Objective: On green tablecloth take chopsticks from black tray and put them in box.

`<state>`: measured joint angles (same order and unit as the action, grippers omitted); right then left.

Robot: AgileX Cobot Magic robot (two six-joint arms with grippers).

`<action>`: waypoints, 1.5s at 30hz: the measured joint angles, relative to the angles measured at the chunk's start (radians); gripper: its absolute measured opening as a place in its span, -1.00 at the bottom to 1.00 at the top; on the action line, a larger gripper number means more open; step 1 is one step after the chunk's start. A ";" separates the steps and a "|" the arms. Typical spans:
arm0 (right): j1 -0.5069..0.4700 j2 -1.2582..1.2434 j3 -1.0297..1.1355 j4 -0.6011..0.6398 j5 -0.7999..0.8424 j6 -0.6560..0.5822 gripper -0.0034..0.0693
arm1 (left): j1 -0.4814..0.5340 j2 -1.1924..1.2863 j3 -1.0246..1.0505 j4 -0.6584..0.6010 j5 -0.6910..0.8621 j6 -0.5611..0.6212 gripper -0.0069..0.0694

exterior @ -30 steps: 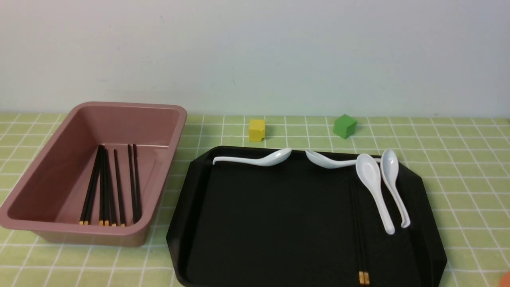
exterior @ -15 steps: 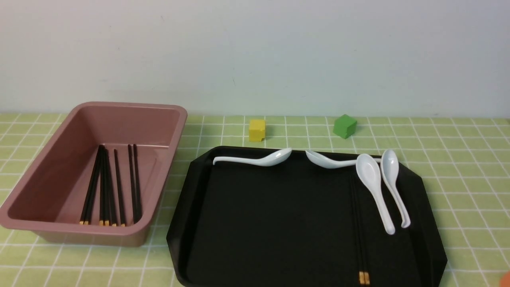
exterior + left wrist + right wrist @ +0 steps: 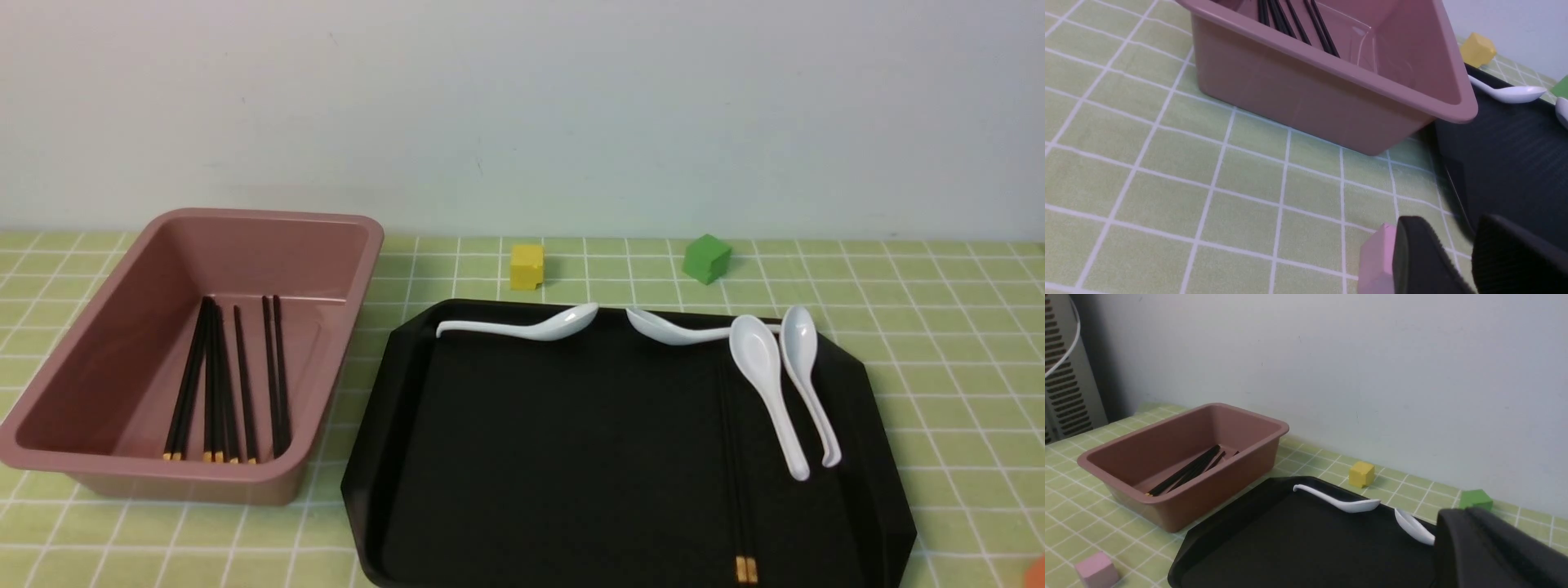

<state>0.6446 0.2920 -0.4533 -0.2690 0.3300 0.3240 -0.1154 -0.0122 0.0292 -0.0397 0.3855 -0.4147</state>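
On the green tablecloth [image 3: 939, 327] the black tray [image 3: 571, 457] lies right of the pink-brown box [image 3: 359, 237]. Two black chopsticks [image 3: 737, 482] lie side by side on the tray's right part, gold tips toward me. Several more chopsticks [image 3: 220, 384] lie inside the box. Neither gripper shows in the front view. In the left wrist view my left gripper [image 3: 1453, 253] hangs low over the cloth by the tray's near left corner, open and empty. In the right wrist view my right gripper [image 3: 1468, 512] is held up short of the tray's near side, fingers pressed together with nothing between them.
Several white spoons [image 3: 767, 384] lie along the tray's far and right parts. A yellow cube [image 3: 526, 267] and a green cube [image 3: 706, 258] stand behind the tray. A pink cube [image 3: 1374, 261] sits on the cloth right beside my left finger.
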 joint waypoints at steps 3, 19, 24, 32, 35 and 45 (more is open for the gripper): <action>0.000 -0.002 0.054 0.040 0.000 -0.032 -0.82 | 0.000 0.000 0.000 0.000 0.000 0.000 -0.24; -0.497 -0.228 0.426 0.160 0.001 -0.156 -0.77 | 0.000 0.000 0.000 0.000 0.000 0.000 -0.23; -0.606 -0.298 0.475 0.160 0.003 -0.156 -0.75 | 0.000 0.000 0.000 0.000 0.000 0.000 -0.23; -0.628 -0.302 0.473 0.161 0.031 -0.156 -0.72 | 0.000 0.000 0.000 0.000 0.000 0.000 -0.21; -0.628 -0.302 0.473 0.161 0.031 -0.156 -0.71 | 0.000 0.000 0.000 0.000 0.000 0.000 -0.20; -0.628 -0.302 0.473 0.164 0.032 -0.156 -0.68 | 0.000 0.000 0.000 0.000 0.000 0.000 -0.20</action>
<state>0.0164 -0.0102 0.0195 -0.1052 0.3618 0.1680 -0.1154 -0.0122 0.0292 -0.0397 0.3855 -0.4147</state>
